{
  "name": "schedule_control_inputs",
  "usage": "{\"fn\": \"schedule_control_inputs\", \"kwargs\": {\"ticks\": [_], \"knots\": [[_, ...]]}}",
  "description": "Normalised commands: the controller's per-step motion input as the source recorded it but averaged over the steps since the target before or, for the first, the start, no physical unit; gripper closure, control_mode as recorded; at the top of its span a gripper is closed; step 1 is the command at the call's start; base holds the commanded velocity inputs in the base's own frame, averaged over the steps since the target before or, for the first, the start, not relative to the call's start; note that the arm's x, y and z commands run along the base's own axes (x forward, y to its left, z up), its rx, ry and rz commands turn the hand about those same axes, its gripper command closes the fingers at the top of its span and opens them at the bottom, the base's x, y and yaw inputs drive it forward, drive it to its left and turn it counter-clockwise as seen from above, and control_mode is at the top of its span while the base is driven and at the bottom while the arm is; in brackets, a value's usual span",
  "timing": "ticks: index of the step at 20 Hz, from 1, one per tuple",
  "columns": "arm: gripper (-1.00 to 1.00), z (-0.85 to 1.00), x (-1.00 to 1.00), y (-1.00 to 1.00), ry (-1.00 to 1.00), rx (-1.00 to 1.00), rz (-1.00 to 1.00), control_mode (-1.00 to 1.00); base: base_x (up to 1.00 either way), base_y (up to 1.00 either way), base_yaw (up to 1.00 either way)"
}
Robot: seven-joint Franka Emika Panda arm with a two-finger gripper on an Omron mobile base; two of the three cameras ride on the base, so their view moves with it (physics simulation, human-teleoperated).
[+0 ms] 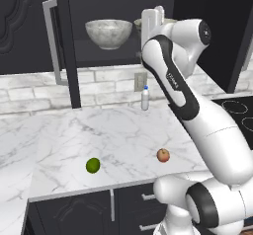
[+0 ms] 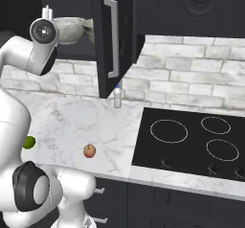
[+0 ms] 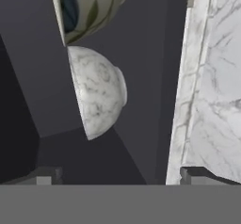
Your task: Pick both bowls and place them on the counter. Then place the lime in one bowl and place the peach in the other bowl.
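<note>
You have both bowls on the shelf of the open upper cabinet, side by side above the counter (image 1: 113,130). The marbled bowl (image 1: 108,33) sits in plain sight in the left base view, and the cream bowl (image 3: 84,6) is just beside it, mostly hidden behind the arm there; in the hand view you see the two rolled sideways, the cream one at the top and the marbled one below it, very close together, though you cannot tell whether they touch. Your gripper (image 3: 117,173) is raised to shelf height in front of the cabinet, apart from both bowls, and its fingertips (image 3: 44,175) stand wide at the two bottom corners of the hand view with nothing between them. The lime (image 1: 93,165) lies on the counter near the front edge, and the peach (image 1: 163,155) lies on the same slab, well apart from the lime and nearer the stovetop (image 2: 191,141). A small white bottle (image 1: 145,98) with a blue cap stands upright at the back of the counter against the brick wall, beside the open cabinet door (image 2: 112,35).
</note>
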Motion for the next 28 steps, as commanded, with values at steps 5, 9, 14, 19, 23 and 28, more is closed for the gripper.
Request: {"fn": "schedule_control_inputs", "kwargs": {"ticks": [5, 9, 14, 19, 23, 28], "knots": [[-1.0, 0.12, 0.34, 0.0, 0.0, -0.01, 0.0, -1.0, 0.0, 0.0, 0.0], [-1.0, 0.02, 0.4, -0.01, 0.0, 0.0, 0.01, -1.0, 0.0, 0.0, 0.0], [-1.0, 0.0, 0.42, 0.06, 0.0, 0.0, 0.07, -1.0, 0.0, 0.0, 0.0], [-1.0, -0.07, 0.42, 0.13, 0.02, 0.0, 0.07, -1.0, 0.0, 0.0, 0.0], [-1.0, -0.05, 0.41, 0.08, 0.0, -0.06, 0.02, -1.0, 0.0, 0.0, 0.0], [-1.0, -0.01, 0.42, 0.08, 0.01, -0.09, 0.0, -1.0, 0.0, 0.0, 0.0]]}}
